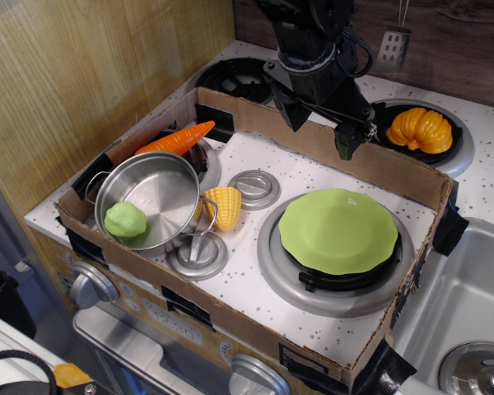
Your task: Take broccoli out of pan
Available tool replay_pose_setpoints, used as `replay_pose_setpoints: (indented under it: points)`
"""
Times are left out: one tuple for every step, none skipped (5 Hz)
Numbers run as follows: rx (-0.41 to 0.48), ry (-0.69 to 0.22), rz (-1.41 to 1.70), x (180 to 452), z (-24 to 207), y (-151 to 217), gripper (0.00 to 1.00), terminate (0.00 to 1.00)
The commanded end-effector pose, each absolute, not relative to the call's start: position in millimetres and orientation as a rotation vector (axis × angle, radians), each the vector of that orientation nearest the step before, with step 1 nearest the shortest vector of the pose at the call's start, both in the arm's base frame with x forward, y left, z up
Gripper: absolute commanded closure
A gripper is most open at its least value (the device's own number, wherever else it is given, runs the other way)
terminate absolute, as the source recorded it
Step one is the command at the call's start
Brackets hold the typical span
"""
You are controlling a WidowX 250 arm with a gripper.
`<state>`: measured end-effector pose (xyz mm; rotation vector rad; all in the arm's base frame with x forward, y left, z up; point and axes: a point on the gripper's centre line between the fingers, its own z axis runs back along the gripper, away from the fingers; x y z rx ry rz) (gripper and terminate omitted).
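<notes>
The broccoli [125, 220], a small light-green lumpy toy, lies inside the pan [160, 185] against its front-left wall. The pan is a shiny steel pot with thin wire handles, tilted a little, at the left of the stove top. My gripper [319, 127] is black and hangs low, its fingertips about level with the top of the back cardboard wall, far to the right of and behind the pan. Its two fingers stand apart with nothing between them.
An orange carrot [174, 140] lies behind the pan and a yellow corn cob [222, 206] touches its right side. A green plate [337, 230] sits on the right burner. A cardboard wall [370, 164] rings the stove top. An orange squash [420, 130] is at the back right, and a sink [469, 304] at the right.
</notes>
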<state>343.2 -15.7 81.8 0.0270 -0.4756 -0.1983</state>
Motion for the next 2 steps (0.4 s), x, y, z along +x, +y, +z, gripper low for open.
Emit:
replay_pose_setpoints:
  points:
    - [0.027,-0.476,-0.198,343.2,81.8,-15.7,0.00,0.00]
    - [0.114,-0.509,-0.383,338.0,95.3,-8.8,0.00,0.00]
